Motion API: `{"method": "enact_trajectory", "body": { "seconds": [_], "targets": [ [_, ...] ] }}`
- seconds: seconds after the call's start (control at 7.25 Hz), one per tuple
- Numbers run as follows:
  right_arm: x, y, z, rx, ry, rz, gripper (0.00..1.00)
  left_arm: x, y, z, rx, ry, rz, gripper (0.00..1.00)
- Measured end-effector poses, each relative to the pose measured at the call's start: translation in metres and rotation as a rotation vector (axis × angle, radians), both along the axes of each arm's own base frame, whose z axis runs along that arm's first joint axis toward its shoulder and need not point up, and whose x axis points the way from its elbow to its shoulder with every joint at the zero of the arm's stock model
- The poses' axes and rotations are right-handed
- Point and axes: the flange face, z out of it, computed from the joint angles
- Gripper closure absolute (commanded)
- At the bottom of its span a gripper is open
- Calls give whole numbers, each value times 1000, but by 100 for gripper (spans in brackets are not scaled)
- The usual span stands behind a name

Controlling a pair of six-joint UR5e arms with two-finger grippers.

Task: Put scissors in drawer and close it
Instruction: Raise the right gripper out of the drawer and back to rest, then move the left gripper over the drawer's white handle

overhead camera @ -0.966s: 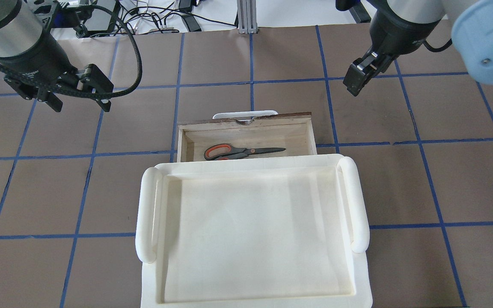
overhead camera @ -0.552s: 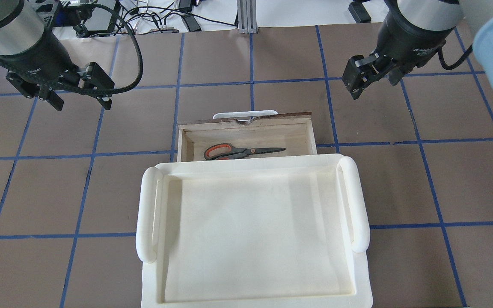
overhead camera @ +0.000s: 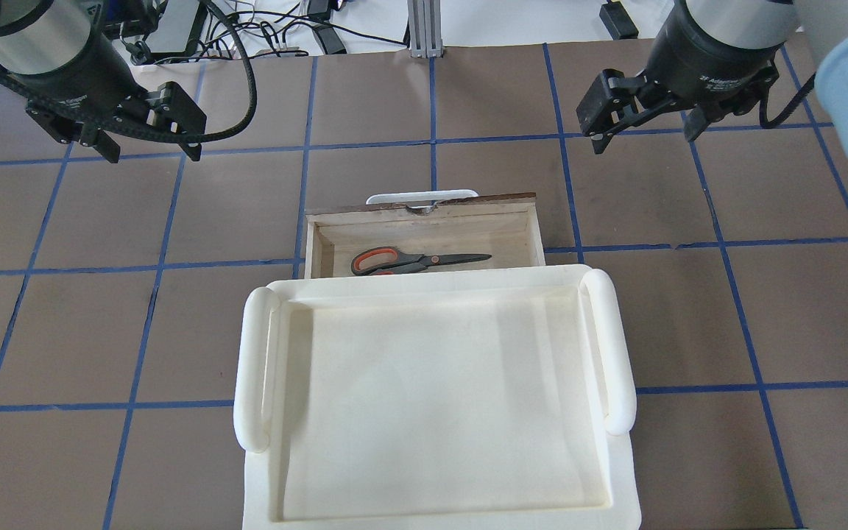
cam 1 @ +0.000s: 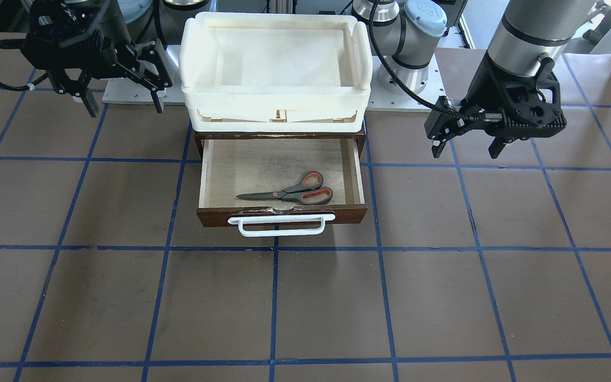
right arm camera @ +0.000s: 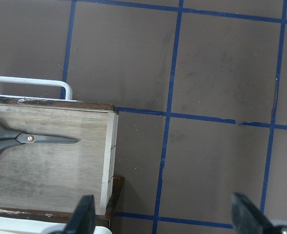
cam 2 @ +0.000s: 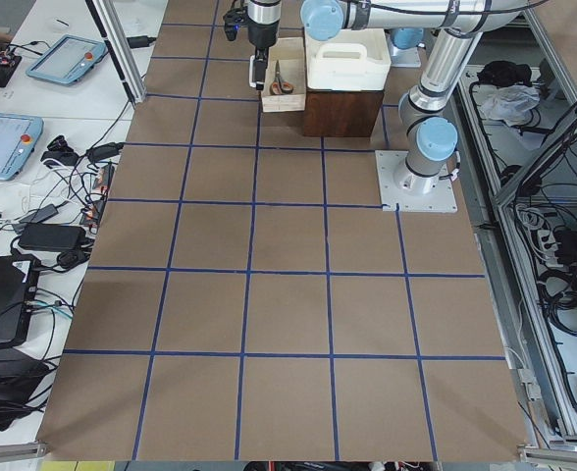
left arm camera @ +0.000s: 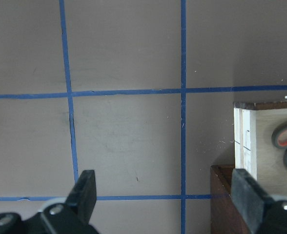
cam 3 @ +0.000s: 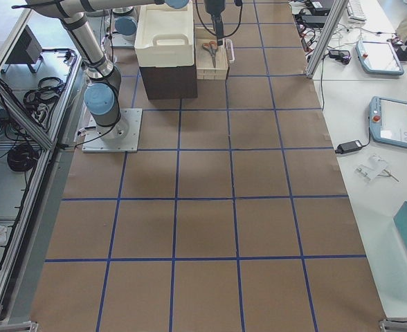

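left jaws, right jaws released, empty; scissors (cam 1: 289,194) already in drawer (cam 1: 348,214) between them. press drawer front beside bar handle (cam 1: 279,232), centred and square, until flush.

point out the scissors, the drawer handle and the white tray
scissors (cam 1: 286,194): front-facing view, at the pivot
drawer handle (cam 1: 279,232): front-facing view, on the white bar's front rail
white tray (overhead camera: 251,368): overhead view, on its left rolled rim
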Motion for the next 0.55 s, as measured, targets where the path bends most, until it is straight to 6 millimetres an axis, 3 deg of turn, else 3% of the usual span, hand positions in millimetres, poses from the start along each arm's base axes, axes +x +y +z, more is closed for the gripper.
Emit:
{"method": "enact_trajectory", "body": {
  "seconds": [0.28,0.55],
  "targets": [
    [0,1,2,-6,-10,-44,0,-35,-27,-16,-31,8,1,0],
    [0,2,4,-9,-16,-50,0,-71,-52,-50,-40,25,48,0]
  ]
}}
